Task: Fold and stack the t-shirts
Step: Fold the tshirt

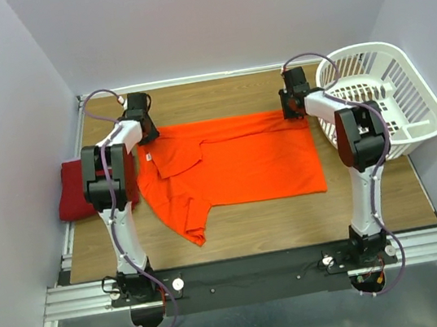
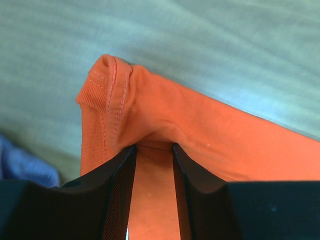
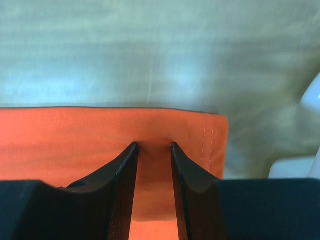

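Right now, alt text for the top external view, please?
The left gripper and right gripper are open at the far edge of an orange-red t-shirt spread on a wooden table. A dark red shirt lies far left; a white basket sits far right.

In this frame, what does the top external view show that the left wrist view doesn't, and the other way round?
Only top external: the whole orange t-shirt spread out, the dark red t-shirt at the left edge, the white basket, and the right gripper at the shirt's far right corner. Only left wrist: the ribbed, stitched edge bunched up at the fingers. Both: the left gripper open at the orange t-shirt on the wooden table.
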